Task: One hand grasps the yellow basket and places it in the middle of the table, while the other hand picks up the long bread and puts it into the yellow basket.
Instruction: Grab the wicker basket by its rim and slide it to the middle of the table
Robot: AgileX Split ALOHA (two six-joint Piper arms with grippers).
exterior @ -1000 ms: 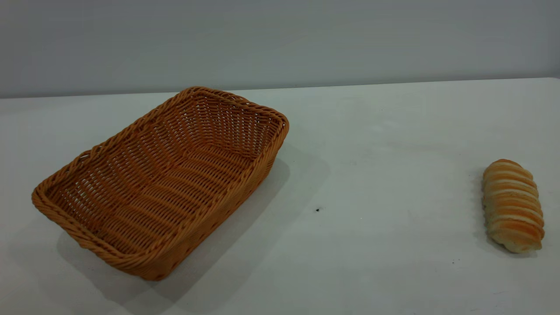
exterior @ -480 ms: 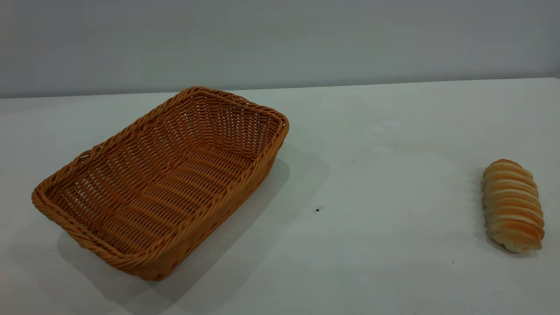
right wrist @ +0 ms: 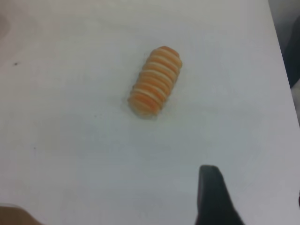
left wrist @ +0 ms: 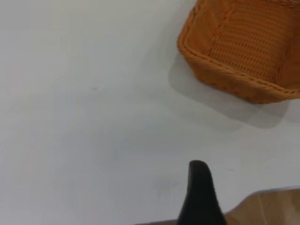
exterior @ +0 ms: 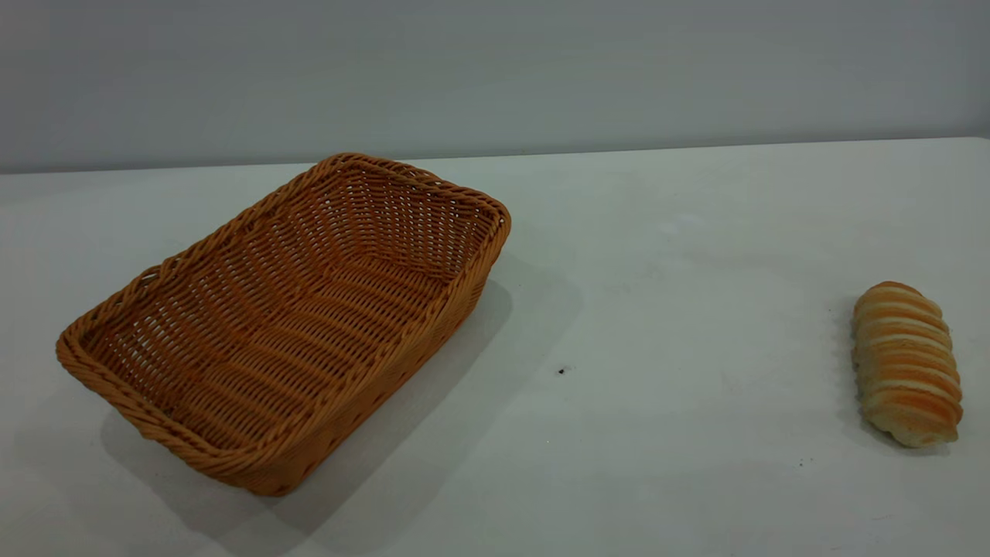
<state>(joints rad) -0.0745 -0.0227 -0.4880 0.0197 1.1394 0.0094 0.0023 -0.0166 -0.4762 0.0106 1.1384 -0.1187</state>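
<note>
Yellow basket (exterior: 282,321) sitting empty at the desk's (exterior: 657,309) left, long bread (exterior: 905,363) lying well apart at its right; my left fingers (left wrist: 200,194) and right fingers (right wrist: 213,194) are hovering above, the left's spread untellable, the right part open.

A plain grey wall (exterior: 495,70) fills the top of the frame, meeting the white surface along a nearly level line; soft, even light casts faint shadows toward the lower right
</note>
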